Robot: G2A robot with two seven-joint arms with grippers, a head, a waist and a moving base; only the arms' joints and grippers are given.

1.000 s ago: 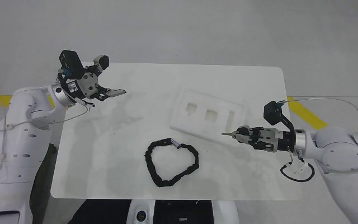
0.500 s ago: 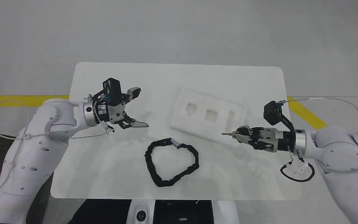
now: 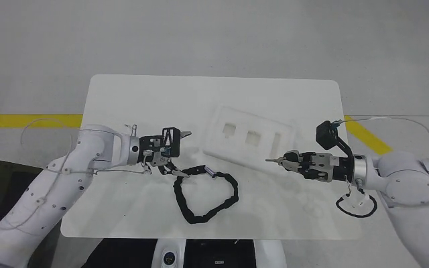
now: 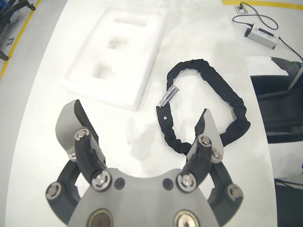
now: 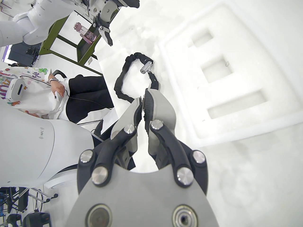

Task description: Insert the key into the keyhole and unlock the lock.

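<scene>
The lock is a black fabric-covered chain [image 3: 204, 195] lying in a loop on the white table, with a silver cylinder end [image 3: 210, 174]. My left gripper [image 3: 185, 153] hovers open just left of the loop. In the left wrist view its fingers [image 4: 78, 116] straddle bare table, and the chain [image 4: 213, 88] and cylinder [image 4: 169, 95] lie just beyond. My right gripper [image 3: 287, 161] is held right of the chain, shut on the key [image 3: 271, 161], a thin metal tip pointing toward the lock. From the right wrist view, the shut fingertips [image 5: 143, 99] face the chain [image 5: 122, 81] and cylinder [image 5: 146, 67].
A white foam tray [image 3: 218, 144] with three rectangular pockets lies behind the chain, between the two arms; its rim [image 4: 146, 72] is close to the cylinder. A small ring [image 4: 111, 41] lies in its middle pocket. Bare table spreads in front of and left of the chain.
My left arm has swung from the table's far left corner toward the middle and now sits beside the chain, still open. The right arm and the chain have not moved.
</scene>
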